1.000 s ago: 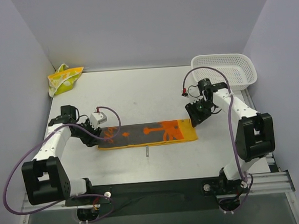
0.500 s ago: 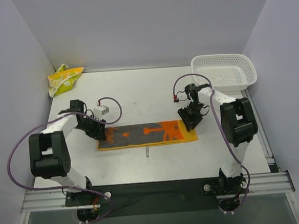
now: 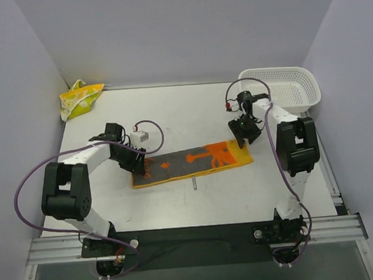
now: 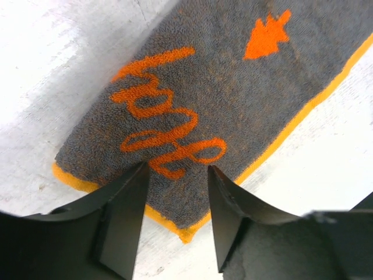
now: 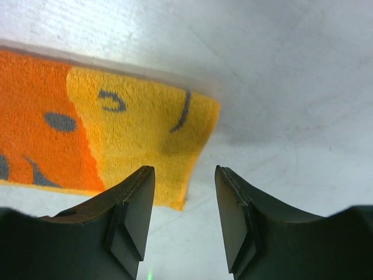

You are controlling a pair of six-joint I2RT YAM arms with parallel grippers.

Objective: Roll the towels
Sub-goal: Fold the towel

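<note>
The orange towel (image 3: 191, 162), grey in the middle with orange script, lies flat and slightly tilted on the table, its right end farther back. My left gripper (image 3: 139, 162) is open over its left end; in the left wrist view the gripper (image 4: 178, 169) straddles the grey near corner (image 4: 175, 116). My right gripper (image 3: 242, 133) is open at the towel's right end; in the right wrist view the gripper (image 5: 184, 170) stands over the yellow-orange corner (image 5: 134, 134), holding nothing. The pale yellow towel (image 3: 80, 99) lies crumpled at the back left corner.
A white mesh basket (image 3: 284, 88) stands at the back right. A small grey tag sticks out from the orange towel's front edge. Grey walls close in the table on the left, back and right.
The orange towel has shifted right and turned, its right end going farther back. My left gripper moved right with the left end; my right gripper moved back.
</note>
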